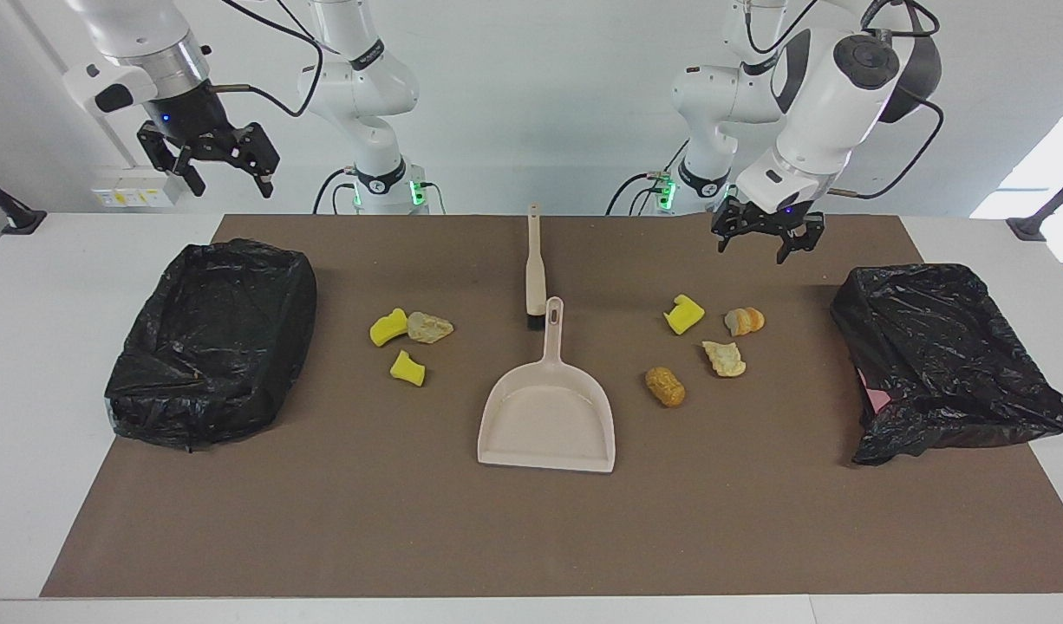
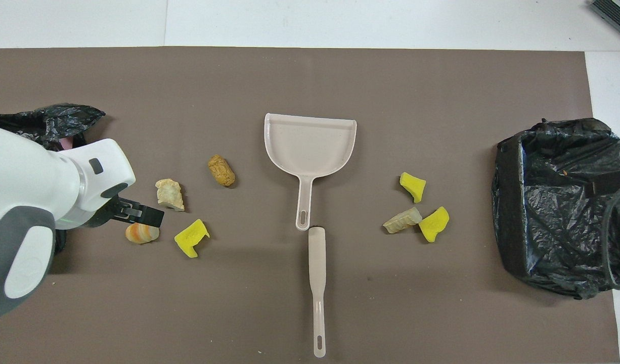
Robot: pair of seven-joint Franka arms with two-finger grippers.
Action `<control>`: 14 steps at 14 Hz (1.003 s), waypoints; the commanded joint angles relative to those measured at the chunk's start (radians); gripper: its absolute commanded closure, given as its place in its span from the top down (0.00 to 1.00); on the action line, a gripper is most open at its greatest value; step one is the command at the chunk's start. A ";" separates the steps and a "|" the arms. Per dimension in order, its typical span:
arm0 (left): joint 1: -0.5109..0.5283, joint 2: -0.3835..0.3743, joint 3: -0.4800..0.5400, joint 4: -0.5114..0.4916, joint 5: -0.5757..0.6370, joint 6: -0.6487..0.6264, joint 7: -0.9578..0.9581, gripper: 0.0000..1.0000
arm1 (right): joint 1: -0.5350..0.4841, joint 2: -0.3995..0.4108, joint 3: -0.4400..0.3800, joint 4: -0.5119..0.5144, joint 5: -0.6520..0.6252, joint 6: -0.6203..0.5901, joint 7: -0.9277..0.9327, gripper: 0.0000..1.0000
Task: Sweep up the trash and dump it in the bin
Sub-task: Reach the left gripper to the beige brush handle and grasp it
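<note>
Overhead view and facing view together show these things, largest first:

- One brown mat covers most of the white table.
- Two bins lined with black bags stand at the mat's ends: one bin at the right arm's end, the other bin at the left arm's end.
- Two arms: the left gripper hangs in the air, fingers open and holding nothing, over the mat near the four-piece group of trash; the right gripper hangs high over the table edge by its bin, fingers open and empty.
- One beige dustpan lies mid-mat, its handle pointing toward the robots.
- One beige brush lies nearer to the robots than the dustpan, its bristle end just beside the dustpan's handle tip.
- Seven pieces of trash lie on the mat, none in a bin.
- Four lie between the dustpan and the left arm's bin: one yellow foam chunk, one orange-striped lump, one pale lump, one brown lump.
- Three lie between the dustpan and the right arm's bin: two yellow chunks and one pale piece touching the first.
</note>
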 commanded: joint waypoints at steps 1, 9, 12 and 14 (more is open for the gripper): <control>-0.105 -0.045 0.016 -0.127 -0.005 0.105 -0.088 1.00 | -0.004 -0.028 -0.005 -0.035 0.014 0.004 -0.005 1.00; -0.436 0.012 0.016 -0.318 -0.005 0.392 -0.394 1.00 | -0.004 -0.033 -0.008 -0.040 0.014 0.004 -0.005 1.00; -0.542 0.038 0.016 -0.332 -0.005 0.430 -0.494 1.00 | -0.004 -0.033 -0.006 -0.040 0.014 0.004 -0.005 1.00; -0.626 0.072 0.017 -0.331 -0.005 0.472 -0.575 1.00 | -0.004 -0.033 -0.006 -0.040 0.014 0.003 -0.005 1.00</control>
